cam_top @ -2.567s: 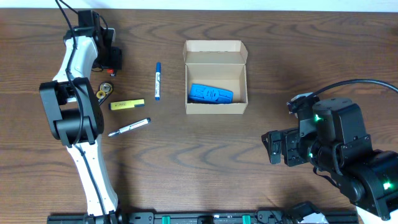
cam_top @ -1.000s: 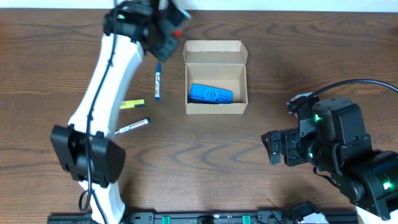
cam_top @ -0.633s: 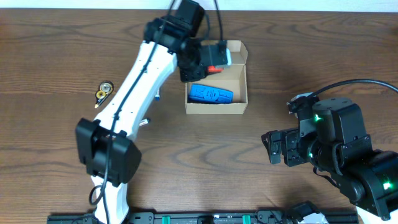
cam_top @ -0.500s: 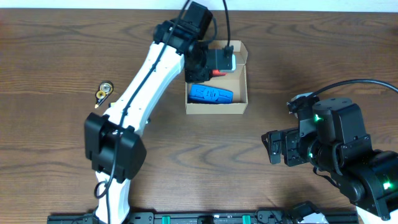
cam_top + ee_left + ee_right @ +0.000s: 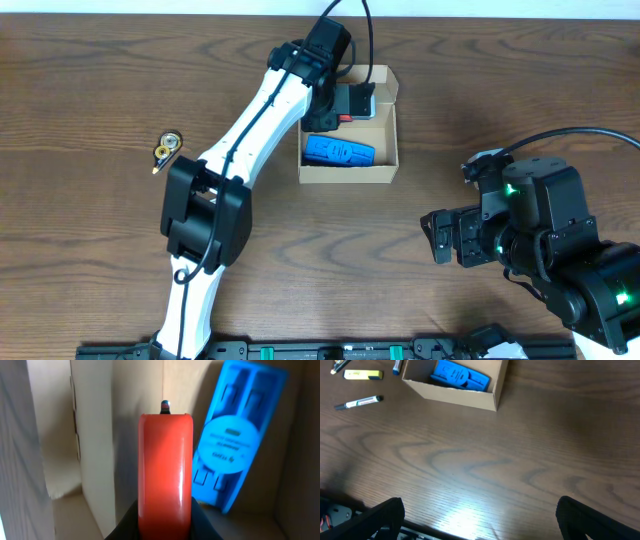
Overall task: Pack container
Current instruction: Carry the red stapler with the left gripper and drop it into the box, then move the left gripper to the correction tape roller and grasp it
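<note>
Left gripper (image 5: 352, 102): clamping a glossy red rounded plastic item (image 5: 165, 475), hanging over the tan cardboard box (image 5: 392, 130) at twelve o'clock. Blue plastic case (image 5: 338, 151) lying inside. Yellow highlighter (image 5: 362, 375) and black-and-white pen (image 5: 358, 402) waiting outside at its nine o'clock. Right gripper (image 5: 480, 517) gaping, idling.

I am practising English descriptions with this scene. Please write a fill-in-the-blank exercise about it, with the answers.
The left hand holds a ___ object above the cardboard box.
Inside the box lies a ___ item.
The right hand is wide ___, holding nothing.
Answers: red; blue; open.
</note>
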Robot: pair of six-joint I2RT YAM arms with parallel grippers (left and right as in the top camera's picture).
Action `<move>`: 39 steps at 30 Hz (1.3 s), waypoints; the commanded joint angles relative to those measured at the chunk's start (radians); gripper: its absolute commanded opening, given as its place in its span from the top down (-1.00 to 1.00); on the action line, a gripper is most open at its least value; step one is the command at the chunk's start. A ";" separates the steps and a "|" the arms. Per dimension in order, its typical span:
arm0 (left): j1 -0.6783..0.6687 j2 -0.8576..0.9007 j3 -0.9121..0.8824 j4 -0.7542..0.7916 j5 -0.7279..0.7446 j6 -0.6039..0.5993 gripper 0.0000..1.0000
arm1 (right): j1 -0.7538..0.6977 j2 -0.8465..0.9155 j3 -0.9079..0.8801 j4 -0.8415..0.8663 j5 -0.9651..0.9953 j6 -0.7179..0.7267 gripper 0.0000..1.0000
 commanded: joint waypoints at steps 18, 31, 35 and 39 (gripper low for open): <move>-0.005 0.028 0.002 -0.009 -0.039 -0.134 0.04 | 0.010 0.000 0.000 -0.001 0.003 0.008 -0.98; 0.005 -0.293 0.002 -0.139 -0.136 -0.552 0.06 | 0.010 0.000 0.000 -0.001 0.003 0.008 -0.99; 0.078 -0.383 0.002 -0.211 -0.143 -0.623 0.07 | 0.010 0.000 0.000 -0.001 0.003 0.008 -0.98; 0.200 -0.418 0.002 -0.257 -0.142 -0.696 0.06 | 0.010 0.000 0.000 -0.001 0.003 0.008 -0.98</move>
